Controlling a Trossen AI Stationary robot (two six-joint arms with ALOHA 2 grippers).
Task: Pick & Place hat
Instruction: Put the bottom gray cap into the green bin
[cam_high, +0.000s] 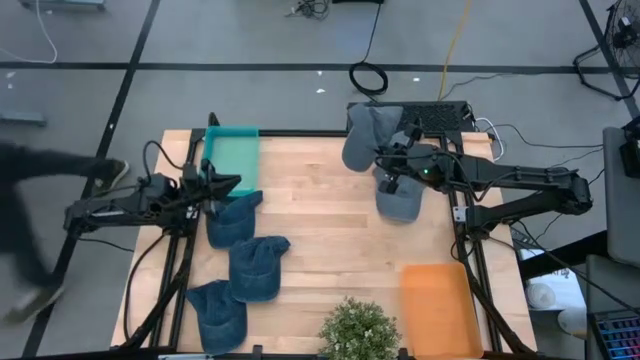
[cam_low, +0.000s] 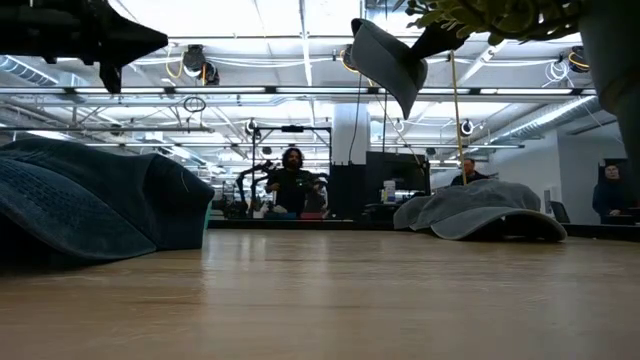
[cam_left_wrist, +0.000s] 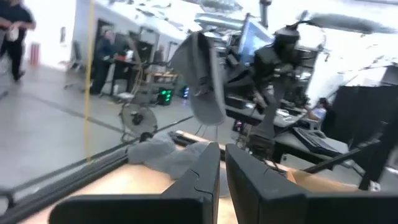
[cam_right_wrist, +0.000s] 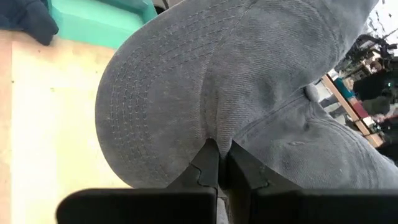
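My right gripper (cam_right_wrist: 217, 163) fingers pinched tight on grey hat (cam_high: 368, 135), lifted clear above table's far edge. Carry step, I judge; next calls for handover to left gripper. Left gripper (cam_high: 222, 184) nearly shut, empty, beside teal tray (cam_high: 232, 160).

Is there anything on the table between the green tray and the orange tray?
Mostly bare wood. In the high view, the stretch from the green tray to the orange tray crosses open table; the blue hats lie just beside that line.
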